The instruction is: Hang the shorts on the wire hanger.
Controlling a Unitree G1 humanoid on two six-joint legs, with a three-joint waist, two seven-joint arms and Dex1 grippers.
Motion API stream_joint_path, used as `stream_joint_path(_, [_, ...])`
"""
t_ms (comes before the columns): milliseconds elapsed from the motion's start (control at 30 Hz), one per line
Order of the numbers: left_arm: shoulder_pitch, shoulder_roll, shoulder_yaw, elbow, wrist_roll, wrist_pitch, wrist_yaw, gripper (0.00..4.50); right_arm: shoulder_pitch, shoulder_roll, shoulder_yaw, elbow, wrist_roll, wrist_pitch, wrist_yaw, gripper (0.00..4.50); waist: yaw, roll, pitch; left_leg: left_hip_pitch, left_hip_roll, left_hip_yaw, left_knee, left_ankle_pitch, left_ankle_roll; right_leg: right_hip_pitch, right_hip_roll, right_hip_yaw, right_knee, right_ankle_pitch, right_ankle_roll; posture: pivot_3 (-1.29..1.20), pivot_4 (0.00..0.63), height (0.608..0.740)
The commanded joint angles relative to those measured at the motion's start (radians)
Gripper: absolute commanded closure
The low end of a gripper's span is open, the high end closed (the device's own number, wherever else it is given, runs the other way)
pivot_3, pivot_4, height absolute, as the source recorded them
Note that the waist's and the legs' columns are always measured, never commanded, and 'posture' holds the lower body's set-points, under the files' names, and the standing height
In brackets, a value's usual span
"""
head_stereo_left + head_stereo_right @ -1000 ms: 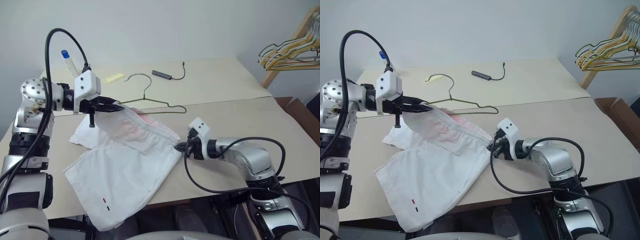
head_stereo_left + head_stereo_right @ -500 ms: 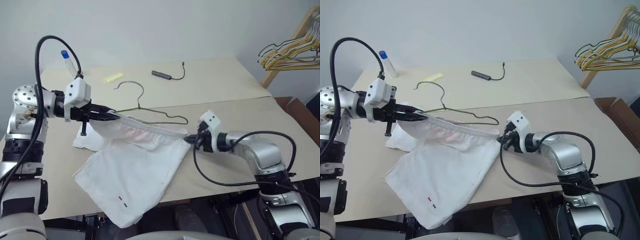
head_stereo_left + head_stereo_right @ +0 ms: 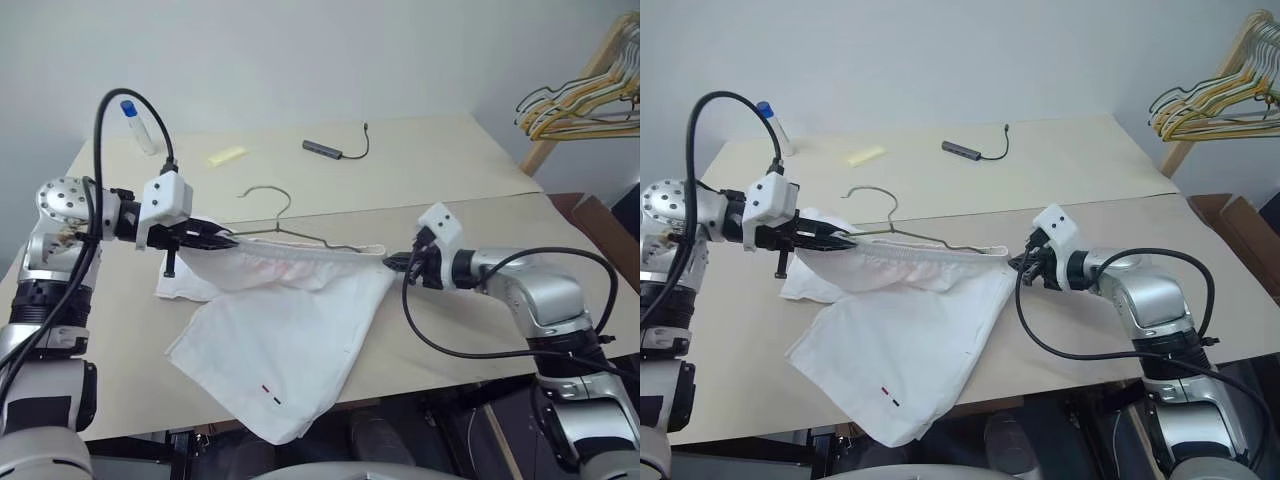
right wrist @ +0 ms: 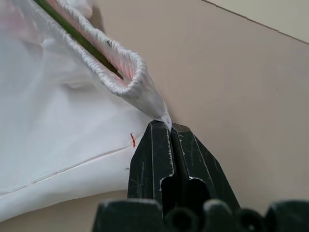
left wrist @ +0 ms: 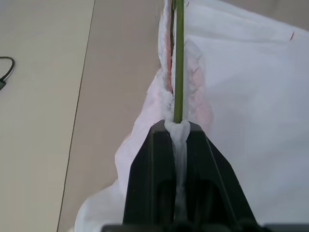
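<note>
Shorts [image 3: 290, 320] stretched between both arms above the middle of the counter [image 3: 480, 180]; waistband pulled taut left to right, the legs draping down toward the near edge, lower hem hanging past it.

Left end effector [image 3: 222, 238] clamped on the left end of the waistband. In the left wrist view the green wire runs straight out from between the closed fingers [image 5: 154, 164], so it likely pinches wire and cloth together.

Right end effector [image 3: 397, 264] closed on the right tip of the waistband. Only a small pinch of cloth sits between its fingers [image 4: 149, 159].

Wire hanger [image 3: 270, 205]: hook stands free on the far side of the band; the bar runs along inside the gathered waistband, seen in the right wrist view as a green line within the open band.

Doing the step well, by my judgement:
- keep the band taut and level so the wire stays seated inside it
- ease the right side only gently, as that grip is slight and could slip
- let neither end sag, or the hanger may tip out

Hard to make out:
- how far the wire reaches toward the right end
- the hanger's right corner, buried in cloth
- whether the right end effector touches any wire
- the far leg of the shorts, folded under on the left
</note>
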Motion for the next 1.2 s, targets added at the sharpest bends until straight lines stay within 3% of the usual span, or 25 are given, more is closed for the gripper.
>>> stream_joint_path(33, [-0.054, 0.003, 0.013, 0.015, 0.02, -0.035, 0.04, 4.5, -0.044, -0.083, 0.015, -0.133, -0.065, -0.091, 0.041, 4.48, 0.002, 0.0, 0.0, -0.001, 0.0, 0.0, 0.0, 0.0, 0.0, 0.0, 0.0, 0.0, 0.0, 0.0, 0.0, -0.15, 0.0, 0.74])
stream_joint_path(367, [-0.115, -0.022, 0.005, 0.009, 0.009, -0.06, 0.019, 4.5, -0.359, -0.132, 0.241, -0.178, -0.255, -0.133, 0.134, 4.48, -0.008, 0.0, 0.0, 0.0, 0.001, 0.0, 0.0, 0.0, 0.0, -0.001, 0.0, 0.0, 0.0, 0.0, 0.0, -0.16, 0.0, 0.74])
stream_joint_path(833, [-0.094, -0.035, 0.024, -0.033, -0.015, -0.052, 0.041, 4.5, -0.397, -0.068, 0.325, -0.125, -0.414, -0.307, 0.203, 4.48, -0.005, 0.0, 0.0, -0.001, 0.0, 0.0, 0.0, 0.0, 0.0, -0.003, -0.001, 0.0, 0.004, 0.0, 0.0, -0.14, 0.0, 0.74])
stream_joint_path(933, [-0.083, -0.035, 0.023, -0.042, -0.016, -0.051, 0.044, 4.5, -0.384, -0.061, 0.316, -0.127, -0.417, -0.334, 0.218, 3.74, -0.005, 0.0, 0.0, -0.001, 0.0, 0.0, 0.0, 0.0, 0.0, -0.004, -0.001, 0.0, 0.005, 0.0, 0.0, -0.14, 0.0, 0.74])
stream_joint_path(1100, [-0.081, -0.037, 0.024, -0.043, -0.019, -0.052, 0.058, 4.5, -0.359, -0.06, 0.311, -0.123, -0.42, -0.376, 0.248, 2.02, -0.005, 0.0, 0.0, -0.001, 0.0, 0.0, 0.0, 0.0, 0.0, -0.005, 0.0, 0.0, 0.007, 0.0, 0.0, -0.14, 0.0, 0.74])
stream_joint_path(1200, [-0.084, -0.039, 0.021, -0.046, -0.023, -0.052, 0.057, 4.5, -0.348, -0.042, 0.293, -0.106, -0.395, -0.378, 0.262, 2.02, -0.006, 0.0, 0.0, -0.001, 0.0, 0.0, 0.0, 0.0, 0.0, -0.005, 0.0, 0.0, 0.007, 0.0, 0.0, -0.14, 0.0, 0.74])
